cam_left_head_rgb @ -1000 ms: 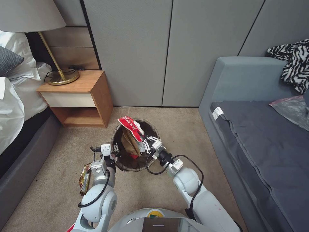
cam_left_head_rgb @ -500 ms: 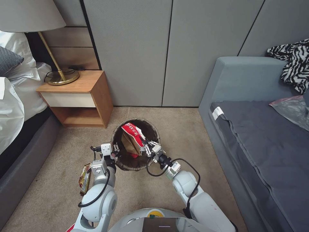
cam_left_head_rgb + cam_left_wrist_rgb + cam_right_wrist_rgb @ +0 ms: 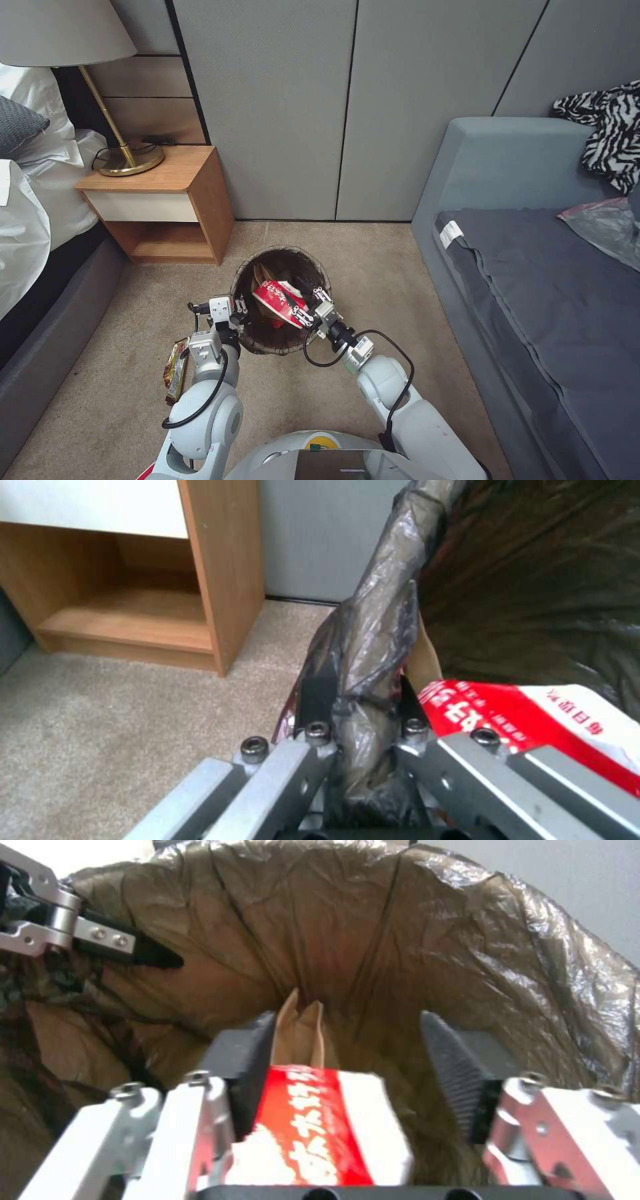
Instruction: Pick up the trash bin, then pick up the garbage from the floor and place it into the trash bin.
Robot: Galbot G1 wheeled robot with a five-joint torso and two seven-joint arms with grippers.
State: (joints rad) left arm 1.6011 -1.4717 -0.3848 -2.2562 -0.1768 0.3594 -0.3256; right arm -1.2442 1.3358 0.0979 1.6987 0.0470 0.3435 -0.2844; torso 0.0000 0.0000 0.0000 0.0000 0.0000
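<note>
Hands split the work: the left hand (image 3: 360, 730) pinched the trash bin (image 3: 280, 347) rim, while the right hand (image 3: 353, 1075), fingers parted, sat over its mouth, the red snack wrapper (image 3: 313, 1130) lying loose between them, pointing inward.

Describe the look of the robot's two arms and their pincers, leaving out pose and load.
Both arms are glossy white with rounded joint shells, and a black cable loops along each forearm. The left pincer and right pincer are bare silver metal links fastened with dark screws. Their fingers end in black pads, ribbed on the gripping face. A white boxy module sits behind the left pincer.
</note>
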